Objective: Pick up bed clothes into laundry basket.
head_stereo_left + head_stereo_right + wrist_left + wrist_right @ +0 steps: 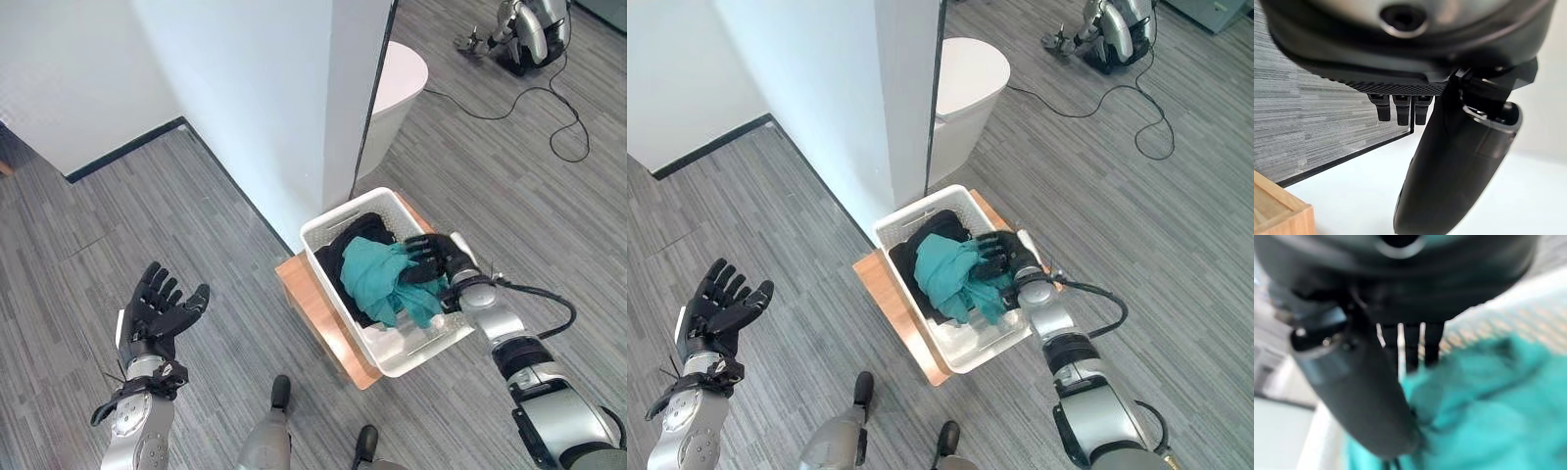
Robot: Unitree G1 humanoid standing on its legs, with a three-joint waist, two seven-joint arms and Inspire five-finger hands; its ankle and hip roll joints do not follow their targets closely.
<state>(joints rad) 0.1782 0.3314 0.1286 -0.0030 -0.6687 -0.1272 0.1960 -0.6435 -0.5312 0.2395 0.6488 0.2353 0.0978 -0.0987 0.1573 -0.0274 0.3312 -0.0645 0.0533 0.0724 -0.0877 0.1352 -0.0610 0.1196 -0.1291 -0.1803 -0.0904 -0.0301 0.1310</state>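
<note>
A: White laundry basket (423, 358) sits on a low wooden stand (312, 304), just beside the white wall corner (353, 98); where's the clothing?

B: Teal cloth (384, 282) heaped inside on top of dark cloth (345, 247); right hand (438, 258) over the basket, fingers curled into the teal cloth, thumb pressed on it

A: Left hand (157, 311)?

B: Raised over the grey floor (176, 225), well apart from the basket; fingers spread, holding nothing

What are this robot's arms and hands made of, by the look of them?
Both arms are smooth silver-grey shells with dark bands at the joints. The left hand and right hand are black, with jointed fingers and a thicker thumb. A black cable loops beside the right forearm.
</note>
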